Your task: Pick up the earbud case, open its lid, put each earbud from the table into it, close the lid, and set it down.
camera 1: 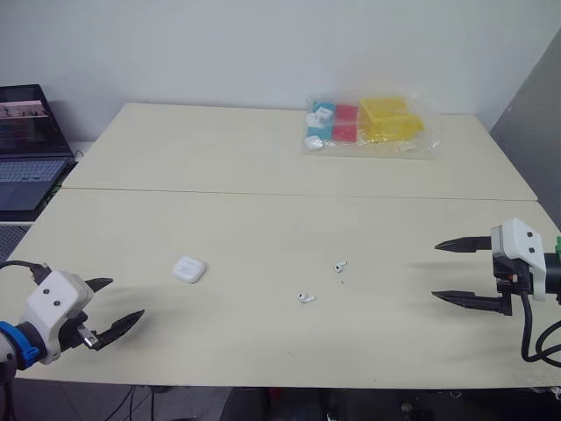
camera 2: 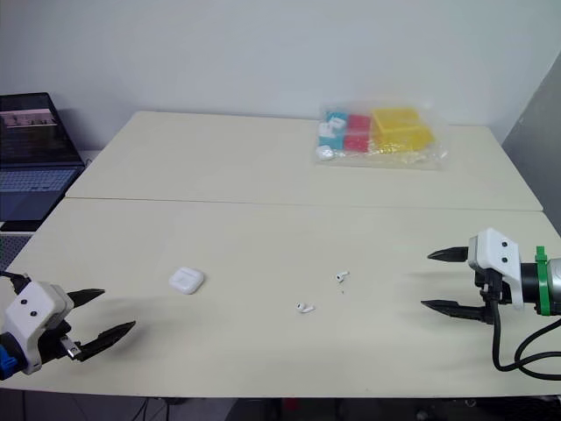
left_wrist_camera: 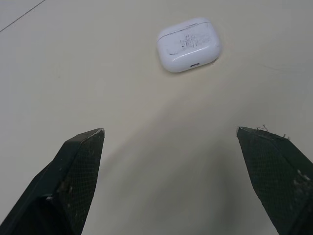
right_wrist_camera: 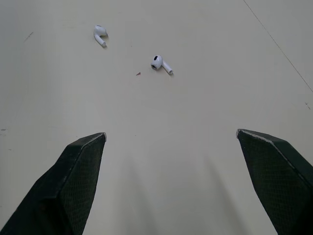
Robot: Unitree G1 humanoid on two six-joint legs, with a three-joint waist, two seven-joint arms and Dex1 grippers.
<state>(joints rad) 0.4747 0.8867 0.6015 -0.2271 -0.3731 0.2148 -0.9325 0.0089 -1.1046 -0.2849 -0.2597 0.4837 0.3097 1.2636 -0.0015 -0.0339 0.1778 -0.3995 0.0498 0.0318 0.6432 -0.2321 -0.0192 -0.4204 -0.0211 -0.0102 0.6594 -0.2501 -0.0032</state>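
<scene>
Left gripper [camera 1: 127, 297] agape near closed earbud case [camera 1: 188, 269].

The white earbud case [camera 1: 188, 269] lies flat, lid shut, left of centre on the table [camera 1: 263, 219]. One earbud [camera 1: 340, 266] and a second earbud [camera 1: 305, 298] lie apart to its right.

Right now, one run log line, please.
left gripper: open | right gripper: open | earbud case: shut, on table | near earbud, far earbud: loose on table
</scene>
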